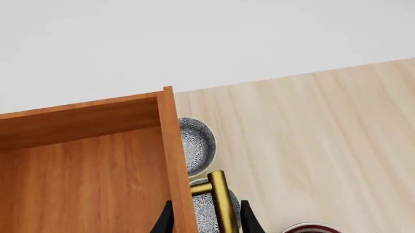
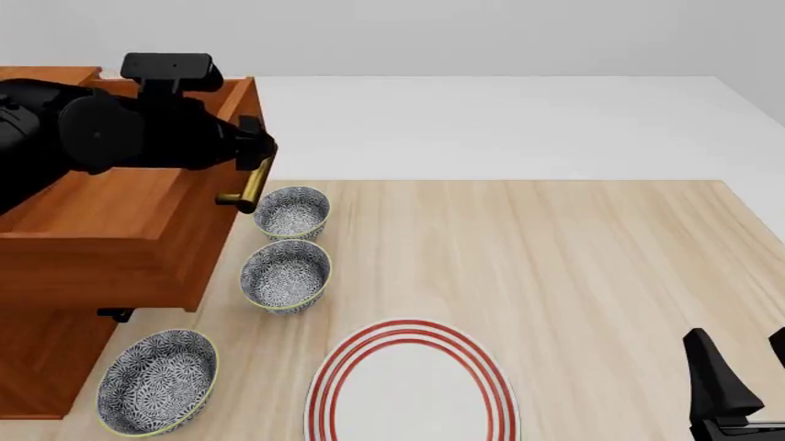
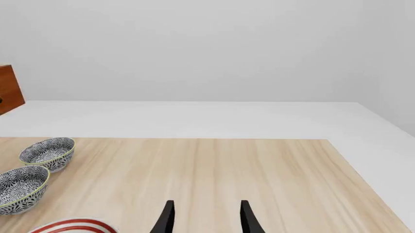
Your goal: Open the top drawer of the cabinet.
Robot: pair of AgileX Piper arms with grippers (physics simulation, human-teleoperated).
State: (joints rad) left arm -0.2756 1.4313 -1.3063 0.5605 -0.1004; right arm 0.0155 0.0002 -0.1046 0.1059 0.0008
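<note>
Left arm body crosses only the upper part of the top drawer (image 2: 135,216) in front view; its right wall and much of the wooden interior show. Left gripper (image 1: 207,219) fingertips are in view at the bottom of left wrist view: one finger (image 1: 166,221) sits inside the drawer front panel, the other outside, with the brass handle (image 1: 220,199) between them. Fingers bracket panel and handle together, but actual contact can't be made out, so can't tell whether it's clamped. Drawer is pulled out, projecting over the table from the cabinet (image 2: 50,367), which stands at the table's left edge and is cropped by the frame. Lower drawers not visible.

Right gripper (image 3: 207,216) low at front right, only finger ends in view, spread apart with nothing between them, hovering over bare table; in front view it's mostly cropped at the corner.

Three patterned bowls (image 2: 292,213) (image 2: 286,276) (image 2: 157,381) run in a line just right of the cabinet, the far two under or beside the handle. Red-ringed plate (image 2: 411,386) near the front edge, bottom cut off.

Table (image 2: 589,266) is light wood grain, grain running away from the arms. Beyond it a plain white floor and pale grey wall, no features
</note>
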